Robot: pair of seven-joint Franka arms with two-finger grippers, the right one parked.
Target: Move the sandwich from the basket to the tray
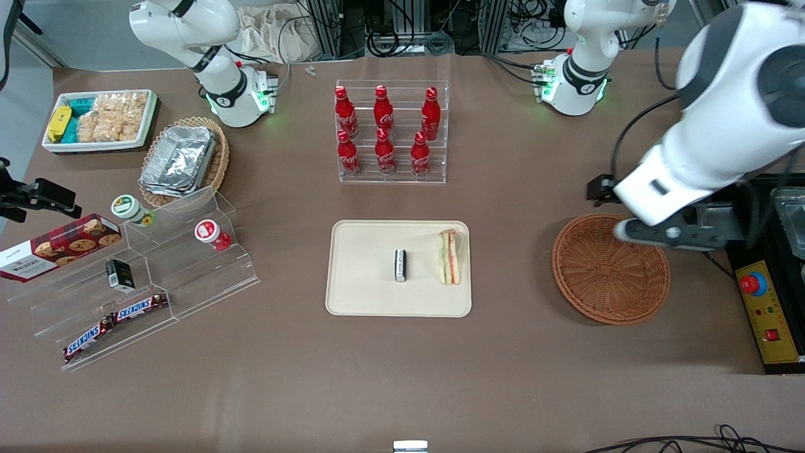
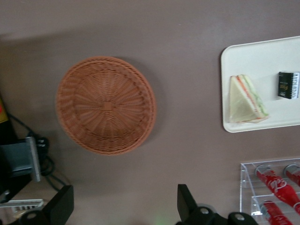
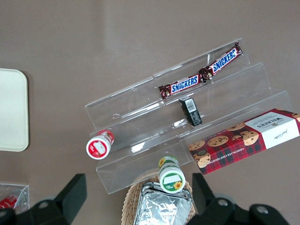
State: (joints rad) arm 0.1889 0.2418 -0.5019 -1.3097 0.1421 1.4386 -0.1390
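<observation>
- Nearest the front camera, at the bottom edge of the frame, is a small pale object (image 1: 410, 446) that you can ignore; it plays no part in the job.
- Next up the frame, toward the parked arm's end of the table, two Snickers bars (image 1: 116, 321) lie on the clear stepped stand, well apart from your work.
- At the middle of the frame is the cream tray (image 1: 365, 283) (image 2: 253, 51). The sandwich (image 1: 450, 257) (image 2: 247, 99) lies on it, at the edge nearest the working arm, just beside a small black packet (image 1: 400, 265) (image 2: 288, 85) and not touching it.
- Toward the working arm's end, the reddish-brown basket (image 1: 610, 268) (image 2: 105, 105) holds nothing.
- Your gripper (image 1: 654, 234) (image 2: 124, 206) hangs above the basket's rim, on the edge farther from the camera, with its fingers spread wide and nothing between them.
- Judged from this, the placing step is done: the sandwich rests on the tray and is free of the claw.
- Your next move calls only for parking the arm clear of the basket, with no need to go back to the tray.
- Farthest up the frame, six red cola bottles (image 1: 383, 132) stand in their clear rack.
</observation>
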